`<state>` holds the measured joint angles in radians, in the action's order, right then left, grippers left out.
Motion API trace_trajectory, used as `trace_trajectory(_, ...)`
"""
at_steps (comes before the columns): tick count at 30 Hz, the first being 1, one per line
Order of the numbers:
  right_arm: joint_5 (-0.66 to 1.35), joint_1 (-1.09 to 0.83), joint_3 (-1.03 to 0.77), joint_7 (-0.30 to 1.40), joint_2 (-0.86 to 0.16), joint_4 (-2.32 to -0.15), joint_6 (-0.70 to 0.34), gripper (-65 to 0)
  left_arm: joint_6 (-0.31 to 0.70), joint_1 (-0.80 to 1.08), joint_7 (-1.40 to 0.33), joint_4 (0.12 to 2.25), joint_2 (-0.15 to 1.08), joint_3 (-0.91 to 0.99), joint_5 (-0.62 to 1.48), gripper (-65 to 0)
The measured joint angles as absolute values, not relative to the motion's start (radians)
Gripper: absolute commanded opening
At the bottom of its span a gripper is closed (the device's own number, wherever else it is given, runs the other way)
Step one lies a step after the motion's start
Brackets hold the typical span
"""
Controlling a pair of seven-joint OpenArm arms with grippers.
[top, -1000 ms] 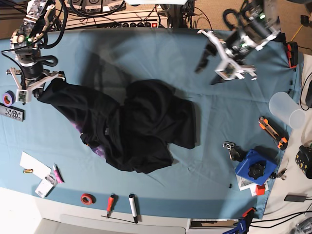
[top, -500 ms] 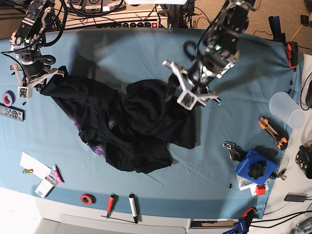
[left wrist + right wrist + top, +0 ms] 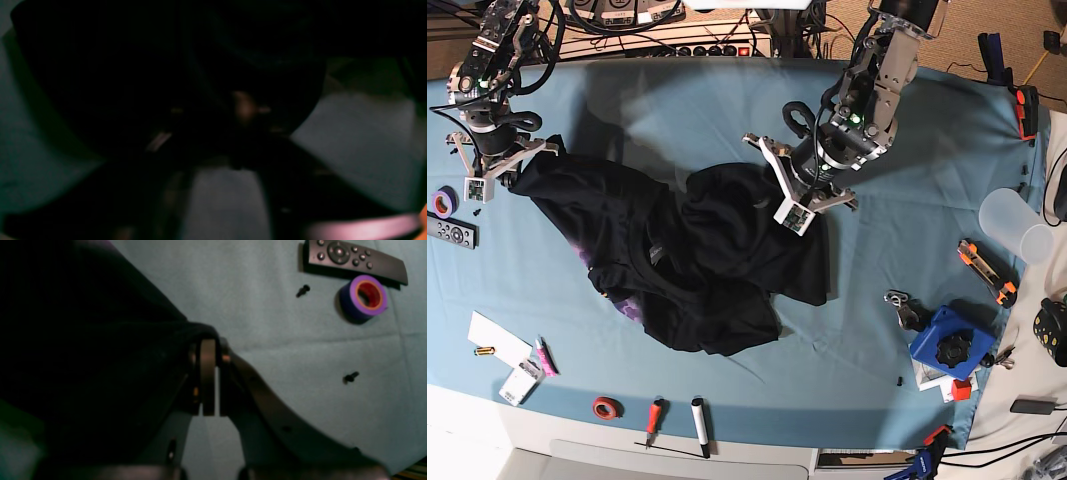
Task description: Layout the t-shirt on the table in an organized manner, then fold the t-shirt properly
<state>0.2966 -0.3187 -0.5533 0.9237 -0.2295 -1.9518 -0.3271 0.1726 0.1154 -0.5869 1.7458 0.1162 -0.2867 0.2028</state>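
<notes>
The black t-shirt (image 3: 727, 260) lies crumpled in the middle-left of the light blue table (image 3: 907, 290), with a purple print showing at its lower left edge. My right gripper (image 3: 512, 172) is at the shirt's far-left corner. In the right wrist view that gripper (image 3: 210, 343) is shut on a fold of the t-shirt (image 3: 83, 356). My left gripper (image 3: 799, 198) is above the shirt's upper right edge. The left wrist view is dark and blurred: the left gripper (image 3: 240, 133) has its jaws partly open above the black t-shirt (image 3: 166, 66), with table (image 3: 360, 140) beside it.
A remote (image 3: 353, 260), a purple tape roll (image 3: 365, 296) and two black screws (image 3: 303, 290) lie by the right gripper. At the right stand a plastic cup (image 3: 1017, 225), an orange knife (image 3: 987, 272) and a blue box (image 3: 947, 345). Markers (image 3: 697, 425) and red tape (image 3: 607, 407) line the front edge.
The left arm swung from the back right down over the shirt's upper right edge, and its jaws closed partway. The right gripper kept its hold on the left corner and shifted slightly back.
</notes>
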Motion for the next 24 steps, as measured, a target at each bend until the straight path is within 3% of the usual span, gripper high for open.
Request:
trace_trajectory(1,0.297,-0.318,-0.553,0.923,-0.229,-1.952,-0.327,-65.0,0.173,0.115,-0.587,1.737,0.116,-0.287,0.203,-64.9)
trace_trajectory(8,0.297,-0.319,-0.553,0.916,-0.229,-1.952,-0.327,-65.0,0.172,0.114,-0.576,1.728,0.108,-0.286,0.202,-65.0)
trace_trajectory(9,0.297,-0.319,-0.553,0.916,-0.229,-1.952,-0.327,-65.0,0.172,0.113,-0.575,1.728,0.102,-0.286,0.203,-63.2)
trace_trajectory(13,0.297,-0.318,-0.553,0.916,-0.229,-1.952,-0.327,-65.0,0.172,0.113,-0.575,1.728,0.078,-0.286,0.204,-40.6)
trace_trajectory(17,0.297,-0.318,-0.553,0.916,-0.229,-1.952,-0.327,-65.0,0.172,0.107,-0.53,1.716,0.061,-0.286,0.184,-38.6)
trace_trajectory(20,0.297,-0.318,-0.553,0.916,-0.229,-1.952,-0.327,-65.0,0.172,0.094,-0.531,1.692,0.052,-0.286,0.169,-44.8)
trace_trajectory(23,0.297,-0.318,-0.553,0.916,-0.229,-1.952,-0.327,-65.0,0.172,0.071,-0.531,1.664,0.052,-0.286,0.168,-62.4)
trace_trajectory(24,0.297,-0.318,-0.553,0.915,-0.229,-1.952,-0.327,-65.0,0.172,0.066,-0.531,1.659,0.053,-0.286,0.167,-65.0)
